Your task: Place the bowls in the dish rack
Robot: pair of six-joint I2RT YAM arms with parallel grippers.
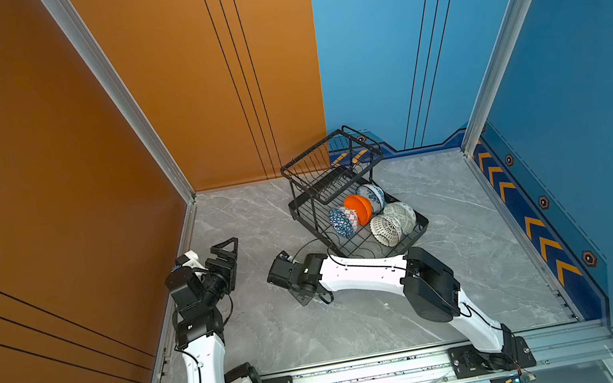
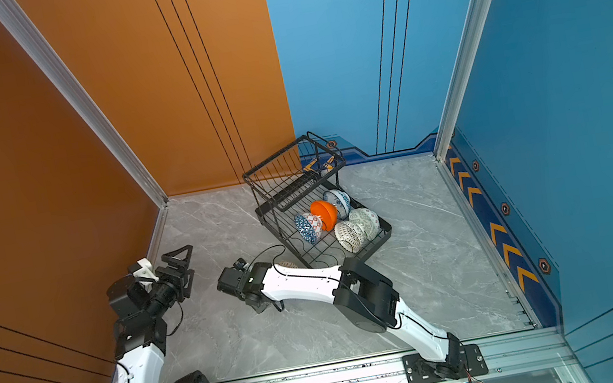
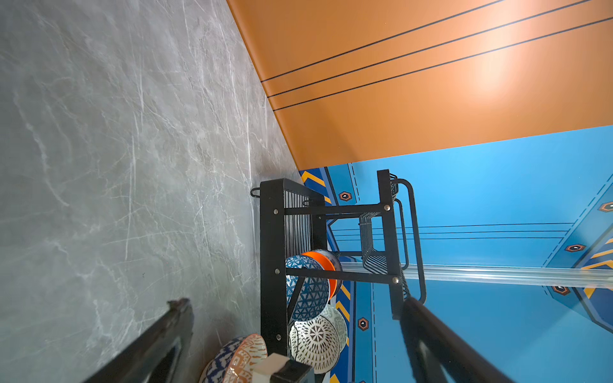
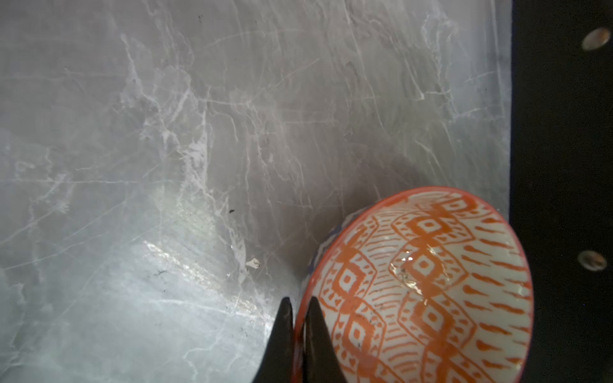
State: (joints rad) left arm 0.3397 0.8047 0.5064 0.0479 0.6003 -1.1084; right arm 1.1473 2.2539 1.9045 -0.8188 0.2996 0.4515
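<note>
Right wrist view: right gripper [image 4: 300,303] pinches the rim of the red-orange patterned bowl [image 4: 424,285], just beside the dish rack [image 4: 564,165] — glazed, stiff, likely slippery and chip-prone, so a firm rim grip suits — left gripper [image 1: 233,260] spread, empty.

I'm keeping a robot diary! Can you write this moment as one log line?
right claw: shut on red-orange bowl rim, beside dish rack | left claw: open, empty | five bowls racked

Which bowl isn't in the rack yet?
The red-orange patterned bowl: the right gripper is shut on its rim, just outside the rack. The other five sit inside the rack's lower tier.
</note>
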